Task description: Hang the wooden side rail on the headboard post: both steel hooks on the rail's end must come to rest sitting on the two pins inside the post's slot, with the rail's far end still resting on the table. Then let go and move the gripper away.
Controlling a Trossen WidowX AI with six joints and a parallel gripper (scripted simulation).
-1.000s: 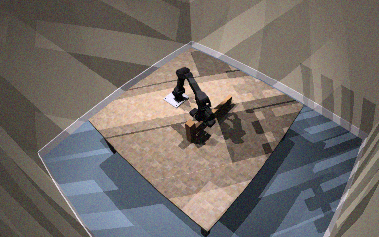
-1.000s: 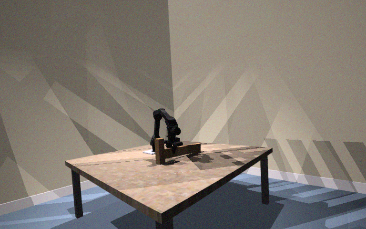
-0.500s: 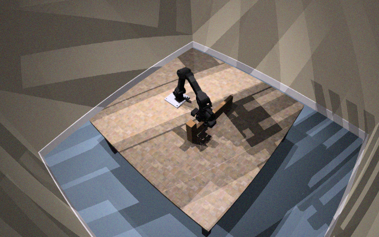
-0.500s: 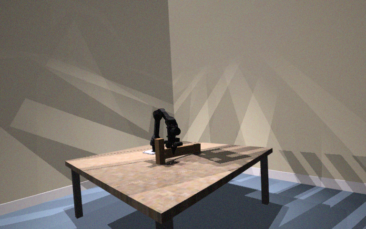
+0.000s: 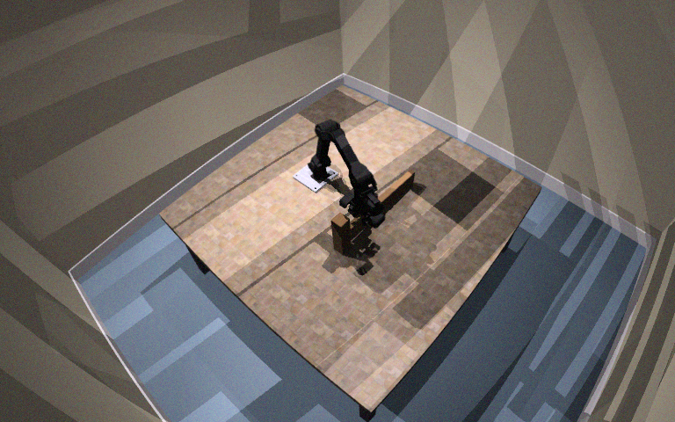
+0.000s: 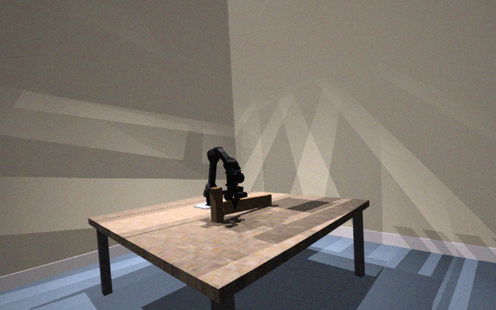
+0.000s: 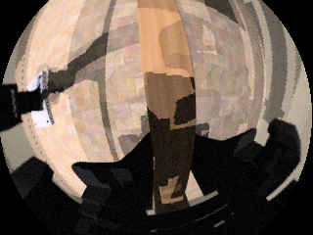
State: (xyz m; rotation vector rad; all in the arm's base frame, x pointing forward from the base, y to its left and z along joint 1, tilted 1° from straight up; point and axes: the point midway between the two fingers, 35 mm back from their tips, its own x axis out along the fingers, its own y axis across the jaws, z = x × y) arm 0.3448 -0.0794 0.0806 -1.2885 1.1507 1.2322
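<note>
The wooden side rail (image 5: 399, 186) (image 6: 258, 201) (image 7: 165, 44) runs from the headboard post toward the back right. Its near end is at the post's face, a little above the table; its far end is down at the table. The upright wooden post (image 5: 340, 236) (image 6: 216, 205) stands on the table. My gripper (image 5: 366, 214) (image 6: 235, 203) (image 7: 173, 147) is shut on the rail close to the post, with a finger on each side. The hooks, pins and slot are hidden or too small to see, so I cannot tell whether the hooks sit on the pins.
The arm's white base plate (image 5: 315, 178) (image 6: 201, 206) (image 7: 43, 105) is on the table (image 5: 298, 293) (image 6: 175, 245), behind the post. The arm reaches over the rail from that side. Patchy shadows cross the tabletop and walls.
</note>
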